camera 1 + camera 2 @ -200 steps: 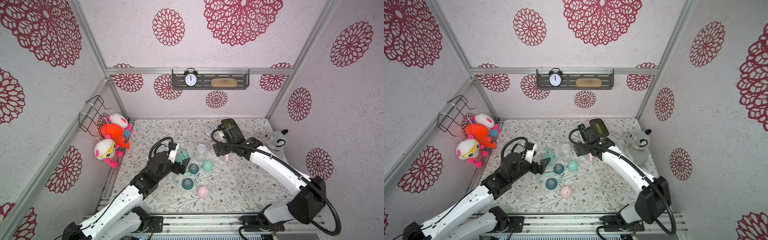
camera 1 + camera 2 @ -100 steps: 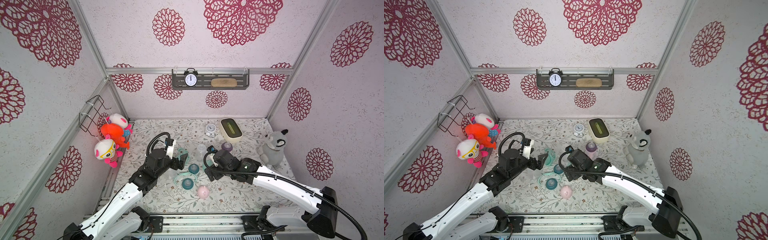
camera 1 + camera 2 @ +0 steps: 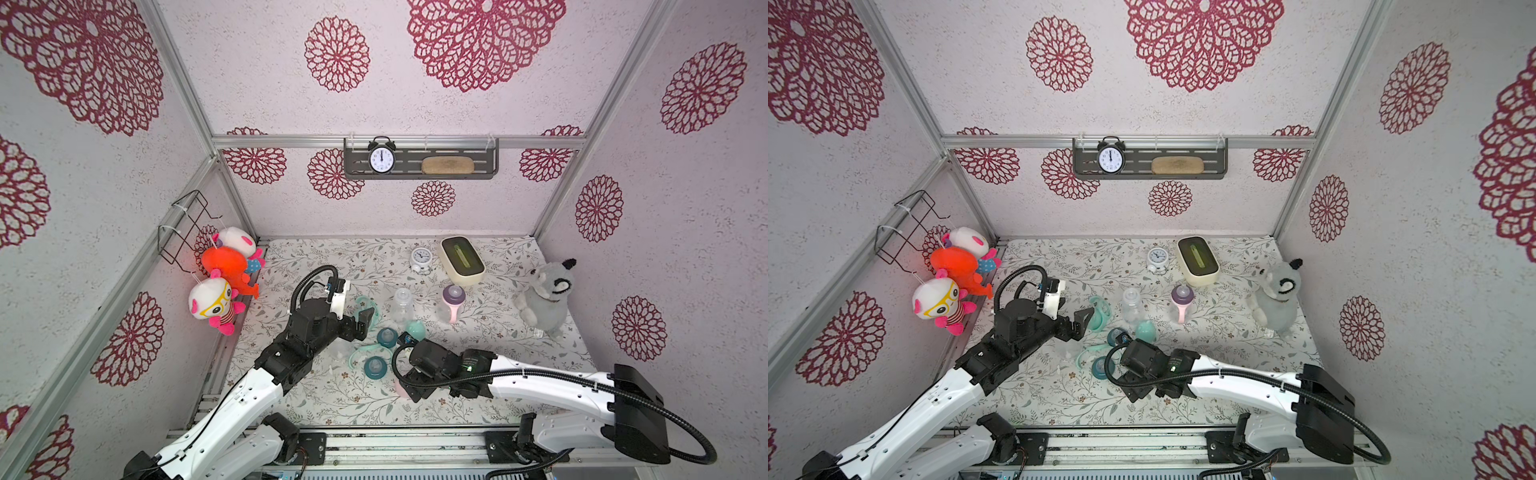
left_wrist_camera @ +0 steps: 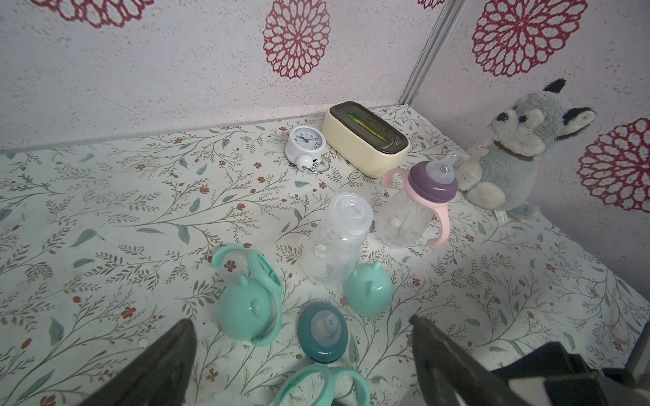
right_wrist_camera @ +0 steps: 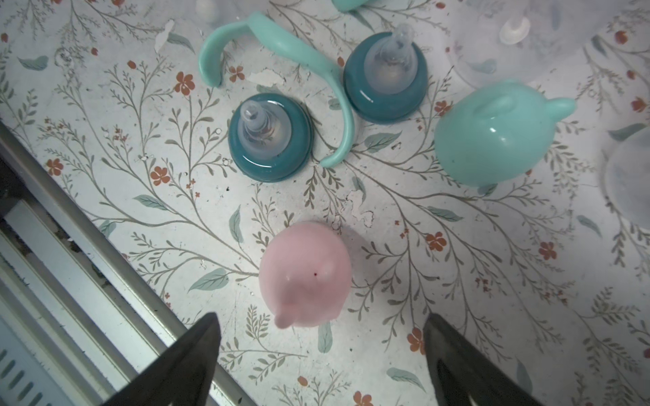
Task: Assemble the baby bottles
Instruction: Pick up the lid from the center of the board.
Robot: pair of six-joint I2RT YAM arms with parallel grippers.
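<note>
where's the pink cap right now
In the right wrist view the pink cap sits on the table just ahead of the open right gripper, near the front rail, with a teal collar beyond it.

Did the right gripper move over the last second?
Yes. The right gripper swung away from the cream box, which it was covering, forward to the pink dome cap, where it hangs open.
</note>
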